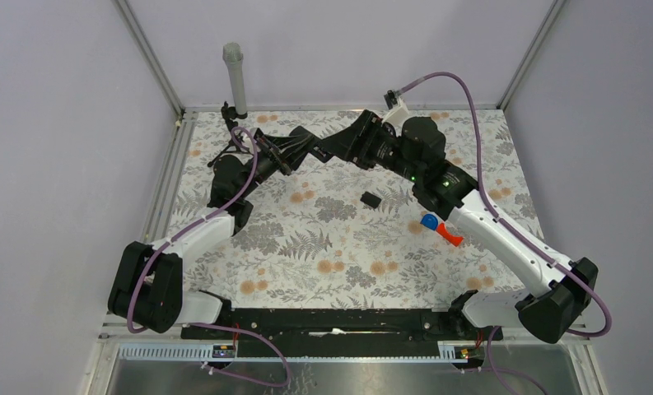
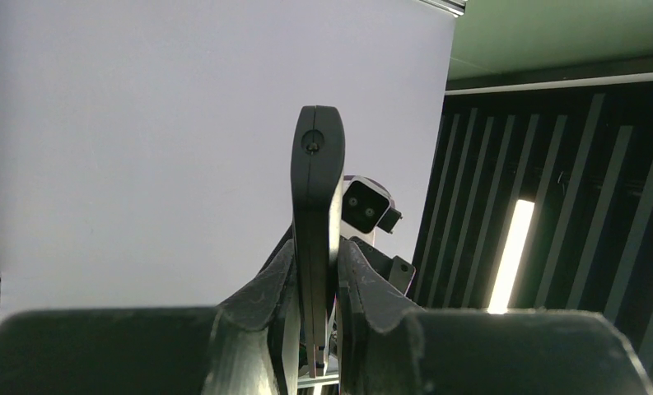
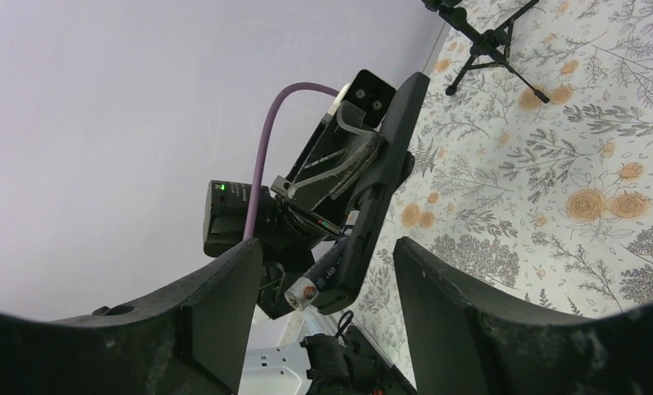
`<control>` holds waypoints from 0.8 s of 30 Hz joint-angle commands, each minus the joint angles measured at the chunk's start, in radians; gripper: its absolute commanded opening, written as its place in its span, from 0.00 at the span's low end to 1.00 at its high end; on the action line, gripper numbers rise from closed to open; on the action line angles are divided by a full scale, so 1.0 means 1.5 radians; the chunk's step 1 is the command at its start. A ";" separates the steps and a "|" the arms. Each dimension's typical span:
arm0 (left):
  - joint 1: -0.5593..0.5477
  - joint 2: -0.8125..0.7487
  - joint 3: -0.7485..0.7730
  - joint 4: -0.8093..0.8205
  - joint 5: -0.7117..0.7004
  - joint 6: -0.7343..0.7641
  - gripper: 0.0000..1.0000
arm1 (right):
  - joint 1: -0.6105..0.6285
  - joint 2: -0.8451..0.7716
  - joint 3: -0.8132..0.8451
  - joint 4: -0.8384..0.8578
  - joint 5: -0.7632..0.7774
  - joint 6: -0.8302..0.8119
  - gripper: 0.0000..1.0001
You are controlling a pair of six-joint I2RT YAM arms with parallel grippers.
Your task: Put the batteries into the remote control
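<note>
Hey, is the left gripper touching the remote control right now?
Touching. The left wrist view shows the remote control standing edge-on, pinched between both fingers of the left gripper, with no gap visible on either side.

The left pincer (image 2: 316, 257) clamps the remote control (image 2: 316, 181) edge-on, upright.

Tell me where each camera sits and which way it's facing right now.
Top external: above and behind the arms, looking down on the floral table; both arms show whole.
Left wrist: looks along the left fingers, shut on the remote control, toward the wall.
Right wrist: looks between the open right fingers at the remote and a battery at its end.
Shared: the wrist views face each other over the remote.
</note>
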State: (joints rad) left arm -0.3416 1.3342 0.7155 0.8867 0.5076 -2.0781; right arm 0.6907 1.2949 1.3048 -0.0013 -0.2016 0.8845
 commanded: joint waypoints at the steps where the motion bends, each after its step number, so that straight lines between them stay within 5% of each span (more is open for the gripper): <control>1: 0.002 -0.029 0.010 0.012 -0.018 -0.025 0.00 | -0.005 -0.012 -0.021 0.064 -0.024 -0.009 0.65; 11: 0.003 -0.038 0.015 -0.002 -0.013 -0.019 0.00 | -0.007 -0.014 -0.036 0.075 -0.023 -0.005 0.54; 18: 0.003 -0.047 0.012 -0.033 -0.013 0.015 0.00 | -0.007 -0.021 -0.048 0.089 -0.028 -0.003 0.71; 24: 0.004 -0.048 0.008 -0.031 -0.016 0.012 0.00 | -0.014 -0.038 -0.073 0.123 -0.040 0.008 0.66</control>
State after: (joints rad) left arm -0.3408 1.2968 0.7155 0.8009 0.5076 -2.0651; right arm 0.6838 1.2827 1.2137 0.0956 -0.2314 0.8883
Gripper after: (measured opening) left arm 0.164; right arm 0.699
